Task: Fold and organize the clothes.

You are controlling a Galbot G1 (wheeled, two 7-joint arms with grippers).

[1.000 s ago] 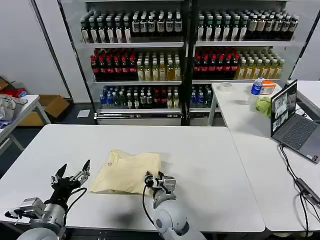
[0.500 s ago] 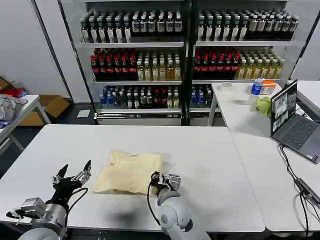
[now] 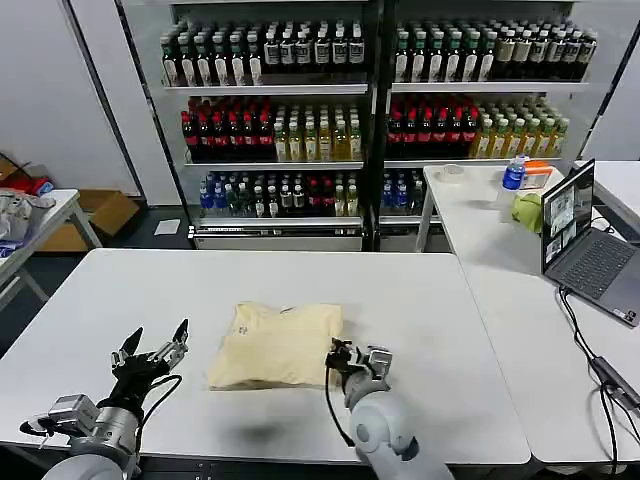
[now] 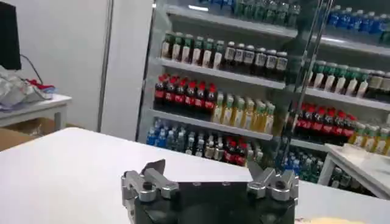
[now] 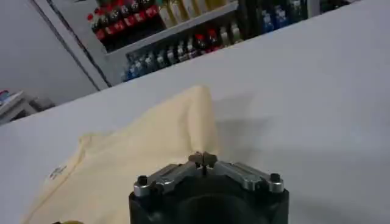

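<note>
**Pinching the garment edge: right gripper clamped, left gripper spread**

Folded into a rough rectangle, the cream-yellow garment point(image 3: 278, 344) is seen lying flat on the white table point(image 3: 430, 300), near the front edge and a little left of centre in the head view. A collar with a small label is visible at its far-left corner.

The right gripper point(image 3: 352, 361) is placed at the garment's near-right corner, touching the fabric. In the right wrist view its fingers point(image 5: 206, 159) are seen pressed together at the tips, with the cloth's edge point(image 5: 152, 146) right at them; the fabric appears to be pinched, though how much is caught cannot be told.

The left gripper point(image 3: 152, 352) is held over bare table to the left of the garment, apart from it, not touching. Its fingers point(image 4: 152, 176) are spread wide, nothing between them, as confirmed in the left wrist view.

Behind the table, drink shelves point(image 3: 370, 110) stocked with bottles are seen. A side table to the right carries a laptop point(image 3: 585, 240), a green object point(image 3: 528, 211) and a blue-capped bottle point(image 3: 514, 173). A grey-white cloth pile point(image 3: 15, 215) is seen on a separate table at far left.
</note>
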